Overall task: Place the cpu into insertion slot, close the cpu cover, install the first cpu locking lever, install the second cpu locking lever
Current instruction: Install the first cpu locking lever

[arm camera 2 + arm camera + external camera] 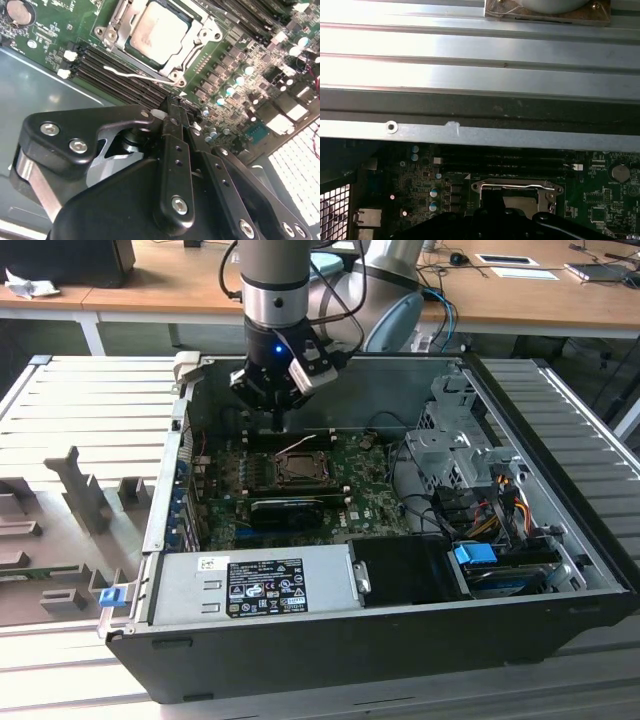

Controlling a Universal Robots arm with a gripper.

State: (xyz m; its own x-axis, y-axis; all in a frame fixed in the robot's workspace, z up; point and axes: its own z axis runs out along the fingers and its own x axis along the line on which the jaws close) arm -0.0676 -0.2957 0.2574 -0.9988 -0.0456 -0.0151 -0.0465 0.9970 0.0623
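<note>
The cpu (160,32) lies seated in the insertion slot (279,472), framed by the cpu cover (199,40). Judged light, rigid, fragile: grip its edges only. Beyond, at 12 o'clock, the gripper (280,425) hovers clenched on nothing.

cpu (159,31) in insertion slot (129,48), cpu cover (200,45) down

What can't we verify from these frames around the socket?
Exterior view: the cpu cover is too small to tell whether it is latched.
Second wrist view: one side of the cpu cover is cut off by the picture's edge, and whether the thin lever is hooked is unclear.
First wrist view: the claw hides most of the cpu and part of the cpu cover.
</note>
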